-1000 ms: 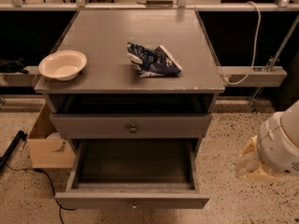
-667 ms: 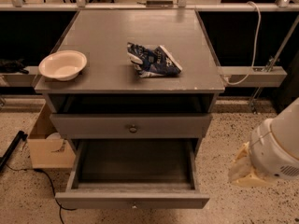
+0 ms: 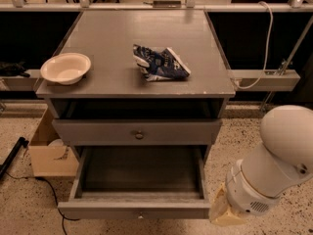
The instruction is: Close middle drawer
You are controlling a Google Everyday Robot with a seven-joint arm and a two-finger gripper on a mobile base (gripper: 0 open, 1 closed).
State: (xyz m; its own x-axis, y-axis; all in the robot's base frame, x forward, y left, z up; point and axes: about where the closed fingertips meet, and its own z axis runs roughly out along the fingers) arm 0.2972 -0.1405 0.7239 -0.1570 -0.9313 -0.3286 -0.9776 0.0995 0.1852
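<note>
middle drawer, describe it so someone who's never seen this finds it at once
Find the grey cabinet with a bowl and crumpled packet on top. Below the closed drawer with the dark knob, the middle drawer is the only one pulled out, empty, small knob; the gripper sits by its right front corner.

The middle drawer (image 3: 139,175) is showing plain grey, like the table (image 3: 112,38). The bowl (image 3: 66,67) at left is looking cream, and the crumpled bag (image 3: 159,62) is showing blue-and-white print. The gripper (image 3: 225,213), near right by the drawer's corner, is looking pale yellow under a white arm (image 3: 276,155).
</note>
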